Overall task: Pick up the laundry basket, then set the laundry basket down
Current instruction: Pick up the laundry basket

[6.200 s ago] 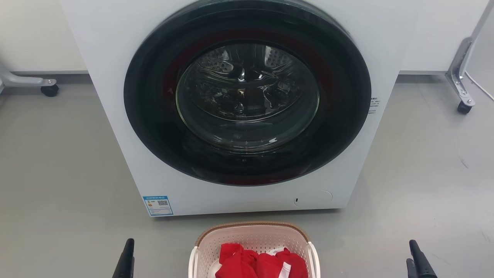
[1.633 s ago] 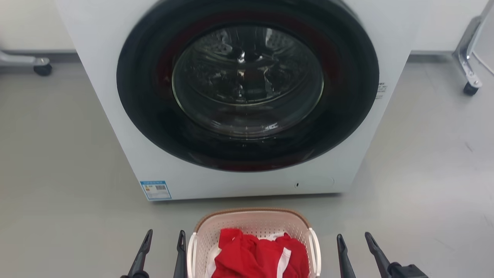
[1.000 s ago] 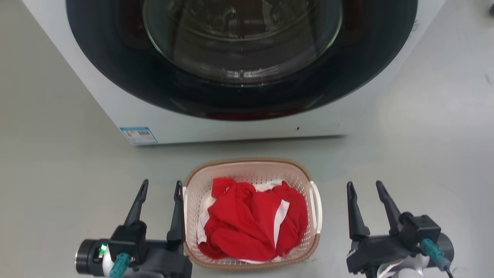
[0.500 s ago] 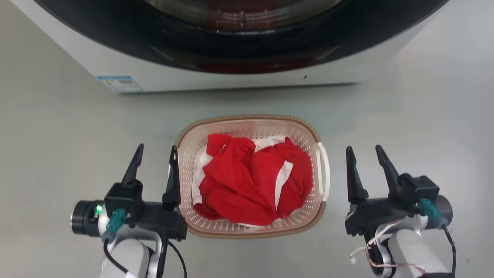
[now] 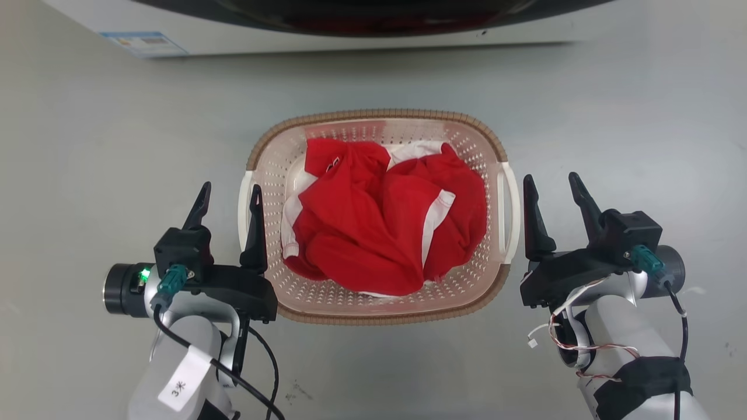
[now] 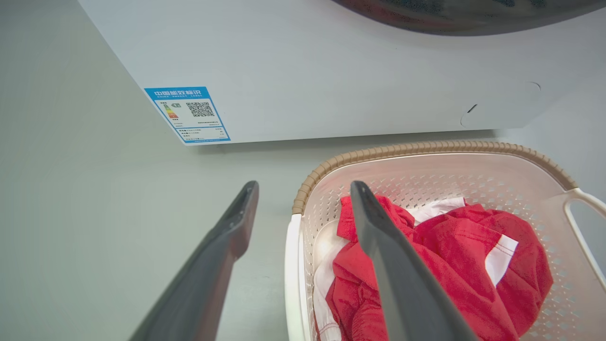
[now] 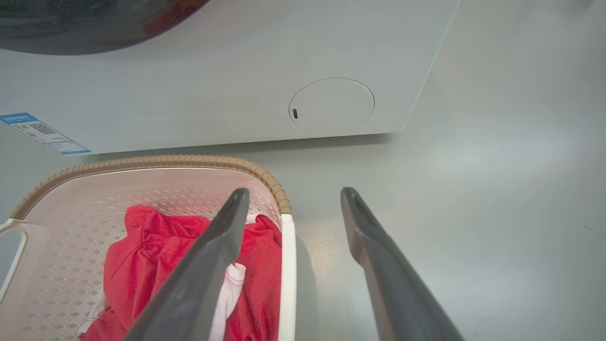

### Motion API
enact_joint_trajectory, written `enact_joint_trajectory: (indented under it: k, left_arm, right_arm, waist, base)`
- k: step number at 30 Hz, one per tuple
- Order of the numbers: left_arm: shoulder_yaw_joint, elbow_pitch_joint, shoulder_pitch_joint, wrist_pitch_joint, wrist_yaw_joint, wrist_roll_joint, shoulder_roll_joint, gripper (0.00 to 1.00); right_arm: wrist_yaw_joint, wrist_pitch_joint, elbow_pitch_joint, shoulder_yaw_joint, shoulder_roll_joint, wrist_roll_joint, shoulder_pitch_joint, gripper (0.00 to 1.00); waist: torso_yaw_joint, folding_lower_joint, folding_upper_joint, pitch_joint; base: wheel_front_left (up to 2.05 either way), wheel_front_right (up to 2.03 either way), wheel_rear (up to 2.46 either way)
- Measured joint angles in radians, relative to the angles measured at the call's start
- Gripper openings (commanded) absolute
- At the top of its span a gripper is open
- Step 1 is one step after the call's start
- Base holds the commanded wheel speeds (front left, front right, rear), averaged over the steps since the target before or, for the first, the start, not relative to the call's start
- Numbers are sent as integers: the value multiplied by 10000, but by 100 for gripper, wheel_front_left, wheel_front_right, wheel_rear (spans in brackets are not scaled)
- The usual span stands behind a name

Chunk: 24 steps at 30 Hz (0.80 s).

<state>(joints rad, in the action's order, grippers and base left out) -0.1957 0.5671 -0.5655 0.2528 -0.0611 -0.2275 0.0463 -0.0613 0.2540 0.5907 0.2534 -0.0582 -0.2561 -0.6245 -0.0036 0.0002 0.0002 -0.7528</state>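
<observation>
The laundry basket (image 5: 373,112) stands on the grey floor before the washer, pale perforated plastic with a brown rim, and holds red and white clothes (image 5: 379,221). My left gripper (image 5: 229,189) is open and straddles the white left handle (image 5: 241,204), inner finger over the basket's inside, outer finger outside. My right gripper (image 5: 551,178) is open beside the white right handle (image 5: 513,204), its inner finger close to the handle's outer side. The left wrist view shows the left gripper (image 6: 304,187) over the basket (image 6: 426,148). The right wrist view shows the right gripper (image 7: 294,192) with the basket (image 7: 156,161) edge between its fingers.
The white washer (image 5: 350,35) stands just beyond the basket, its lower front panel bearing a blue label (image 5: 143,42). Bare grey floor (image 5: 87,146) lies to both sides of the basket and behind the arms.
The head camera has tilted down, so the washer slid up the view. Both grippers have closed in on the basket's sides, the left one now across its handle.
</observation>
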Motion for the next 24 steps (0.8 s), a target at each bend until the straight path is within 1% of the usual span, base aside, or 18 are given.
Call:
enact_joint_trajectory:
  k: [9, 14, 15, 24]
  left_arm:
    - [-35, 1060, -550, 0, 182, -104, -35, 100]
    - [-33, 1822, -836, -6, 194, -196, -69, 100]
    - [-35, 1952, -900, -10, 272, -198, -73, 100]
    - [-94, 2993, -1493, -150, 362, -385, -109, 100]
  right_arm:
    - [0, 0, 844, 157, -4, -52, -489, 100]
    - [0, 0, 1312, 437, -10, -351, -775, 100]
    - [0, 0, 1396, 481, -10, -462, -843, 100]
    - [-15, 0, 2038, 995, -29, -884, -1296, 100]
  waist:
    - [30, -1, 0, -642]
    - [68, -1, 0, -880]
    - [79, -1, -1, -926]
    - [204, -1, -1, -1302]
  base:
    - [0, 0, 0]
    - [0, 0, 0]
    - [0, 0, 0]
    - [0, 0, 0]
